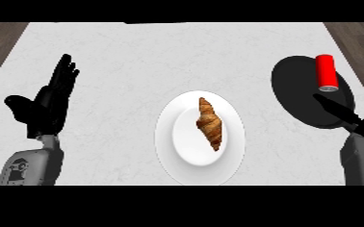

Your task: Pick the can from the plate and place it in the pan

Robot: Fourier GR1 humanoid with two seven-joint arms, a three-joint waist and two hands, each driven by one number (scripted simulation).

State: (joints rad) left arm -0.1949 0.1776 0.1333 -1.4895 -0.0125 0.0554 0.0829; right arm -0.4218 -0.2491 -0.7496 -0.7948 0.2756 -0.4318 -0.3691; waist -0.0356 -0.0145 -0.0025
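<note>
White marbled counter, seen steeply from above, with a strip of wood-toned floor at each upper corner.

Item: white plate, set at the centre near the lower edge. A brown croissant is laid on it, lengthwise, slightly right of the plate's middle.

Item: black pan, placed at the right side of the counter. A red can is found lying on its side inside the pan, toward its upper right, silver end facing the near edge.

Item: left hand, shown at the left, resting, fingers straight and together, thumb spread apart; nothing is held.

Item: right hand, shown at the right edge over the pan's lower part, just below the can and apart from it, fingers extended, nothing clasped.
</note>
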